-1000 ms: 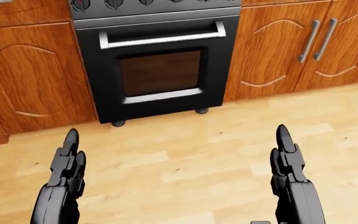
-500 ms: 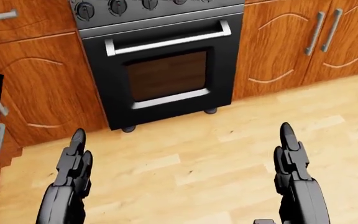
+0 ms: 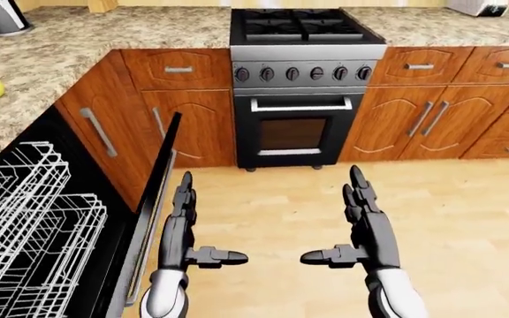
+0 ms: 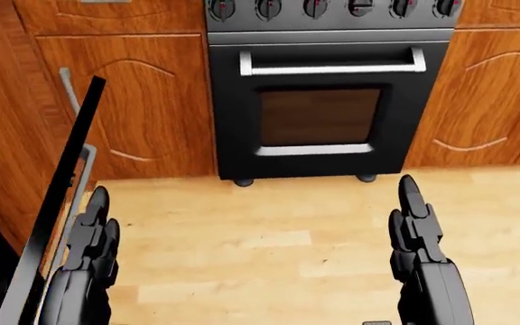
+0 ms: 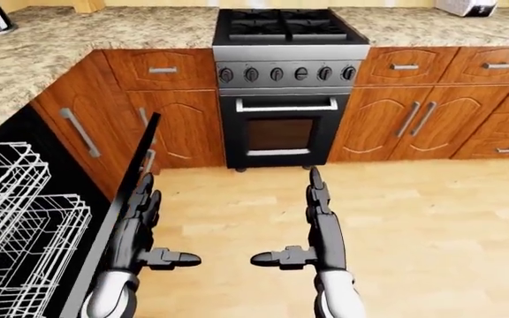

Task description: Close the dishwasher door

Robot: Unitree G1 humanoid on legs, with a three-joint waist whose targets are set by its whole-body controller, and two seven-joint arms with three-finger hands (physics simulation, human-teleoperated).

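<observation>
At the left edge of the left-eye view the dishwasher door (image 3: 153,212) is standing open on edge — white racks (image 3: 25,225) showing inside. The left hand (image 3: 184,228) is hovering just beside it, fingers spread, touching nothing. The right hand (image 3: 361,225) is hanging equally spread over the wooden floor (image 3: 467,218), the oven (image 3: 297,106) above.

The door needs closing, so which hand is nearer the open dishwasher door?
Left. The left hand is right beside the dishwasher door; the right hand is farther toward the view's right, over bare floor.
</observation>
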